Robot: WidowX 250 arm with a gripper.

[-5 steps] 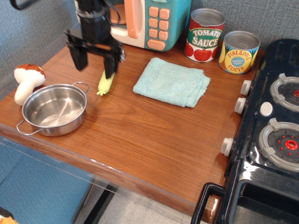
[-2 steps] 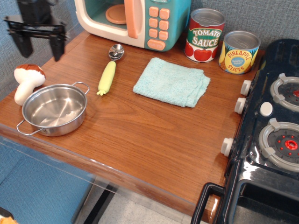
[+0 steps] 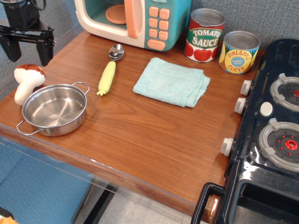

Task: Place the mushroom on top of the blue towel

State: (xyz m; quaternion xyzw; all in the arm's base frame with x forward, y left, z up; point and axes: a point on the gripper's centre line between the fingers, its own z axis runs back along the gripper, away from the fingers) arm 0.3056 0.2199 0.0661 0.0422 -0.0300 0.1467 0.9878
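Note:
The mushroom (image 3: 25, 82) lies at the table's left edge, brown cap toward the back, white stem toward the front, beside the steel pot (image 3: 54, 109). The blue towel (image 3: 172, 81) lies folded flat in the middle back of the table, with nothing on it. My gripper (image 3: 28, 53) hangs open and empty just above and behind the mushroom's cap, its two black fingers spread wider than the cap.
A yellow-green corn cob (image 3: 107, 77) and a metal spoon (image 3: 116, 51) lie between pot and towel. A toy microwave (image 3: 135, 21) and two cans (image 3: 203, 35) stand at the back. A black toy stove (image 3: 271, 126) fills the right side.
My gripper has moved from above the corn far to the left, then a little lower, and now hangs over the mushroom. It stays open. Nothing else moved.

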